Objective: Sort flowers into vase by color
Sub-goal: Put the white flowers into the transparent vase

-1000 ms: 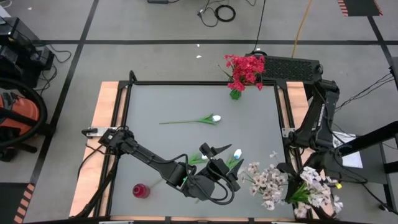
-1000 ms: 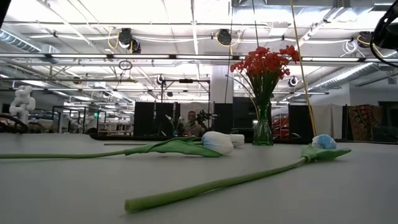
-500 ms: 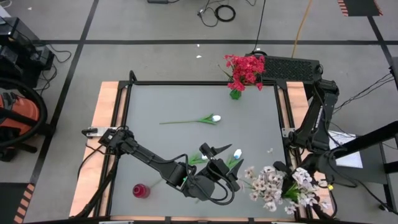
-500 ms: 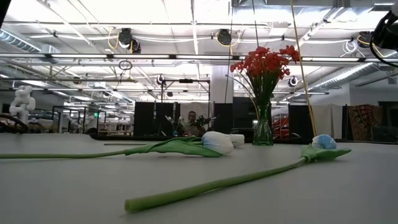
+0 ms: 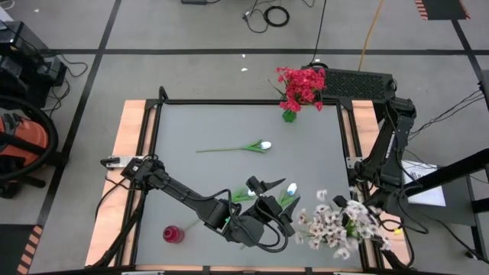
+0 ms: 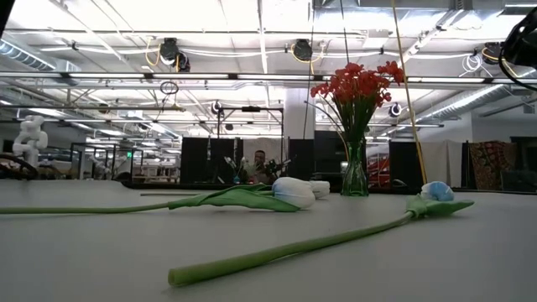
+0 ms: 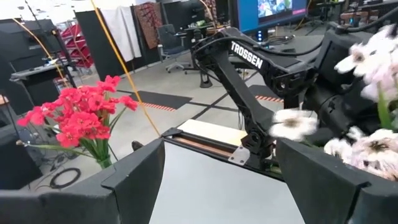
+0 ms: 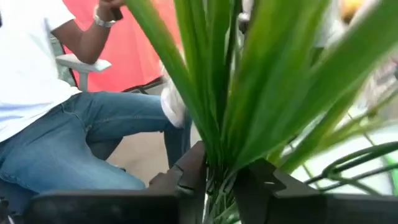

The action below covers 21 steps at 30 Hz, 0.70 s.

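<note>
Right gripper (image 8: 214,186) holds the pale pink-white spray of small blossoms on green stems (image 5: 336,224) at the table's near right corner.

Its dark fingers sit narrowly apart with the stems pinched between them. The left gripper (image 5: 269,195), jaws spread wide and empty, sits just beside the spray, over a white tulip bud (image 5: 291,189). A second white tulip (image 5: 263,145) lies mid-table. Red blossoms in a glass vase (image 5: 299,88) stand at the far edge, well apart from the spray.

Pretty even overhead light, soft shadows on the table (image 5: 229,122). Low view gets bright ceiling strips (image 6: 168,13) blown out up top (glare city). Pink-white blossoms (image 7: 373,56) at the frame's right smear with blur; green leaves (image 8: 249,81) fill the frame, soft and out of focus.
</note>
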Tool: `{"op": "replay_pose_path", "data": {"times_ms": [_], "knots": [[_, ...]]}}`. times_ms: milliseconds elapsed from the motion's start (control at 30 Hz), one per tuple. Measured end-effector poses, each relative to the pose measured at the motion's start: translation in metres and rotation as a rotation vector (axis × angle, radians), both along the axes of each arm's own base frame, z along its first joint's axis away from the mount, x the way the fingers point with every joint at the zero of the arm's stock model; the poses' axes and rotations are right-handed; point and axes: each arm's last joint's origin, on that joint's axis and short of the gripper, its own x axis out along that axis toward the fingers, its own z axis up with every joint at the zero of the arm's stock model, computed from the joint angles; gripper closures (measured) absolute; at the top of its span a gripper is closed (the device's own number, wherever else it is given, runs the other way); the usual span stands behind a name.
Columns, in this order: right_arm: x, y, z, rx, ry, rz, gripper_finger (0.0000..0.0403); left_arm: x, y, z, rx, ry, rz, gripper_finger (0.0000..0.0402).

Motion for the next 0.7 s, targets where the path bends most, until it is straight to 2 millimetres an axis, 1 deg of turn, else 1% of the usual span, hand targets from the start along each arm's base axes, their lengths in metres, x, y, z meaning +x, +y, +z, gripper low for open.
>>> {"op": "replay_pose_path", "data": {"times_ms": [200, 433, 567, 633, 700], "knots": [[-0.002, -0.001, -0.004, 0.02, 0.076, 0.019, 0.0302, 0.0, 0.0, 0.0, -0.002, 0.002, -0.02, 0.0088], [-0.008, -0.009, -0.008, 0.045, 0.212, 0.059, 0.0228, 0.0, -0.001, -0.002, 0.006, 0.019, -0.02, 0.0088], [-0.013, -0.018, -0.01, 0.031, 0.281, 0.054, 0.0187, 0.001, -0.001, -0.002, 0.006, 0.02, -0.024, 0.0088], [-0.017, -0.022, -0.009, 0.03, 0.325, 0.064, 0.0171, 0.001, -0.001, -0.002, 0.006, 0.02, -0.025, 0.0088], [-0.02, -0.026, -0.002, 0.04, 0.363, 0.095, 0.0161, 0.001, -0.001, -0.002, 0.006, 0.02, -0.025, 0.0088]]}}
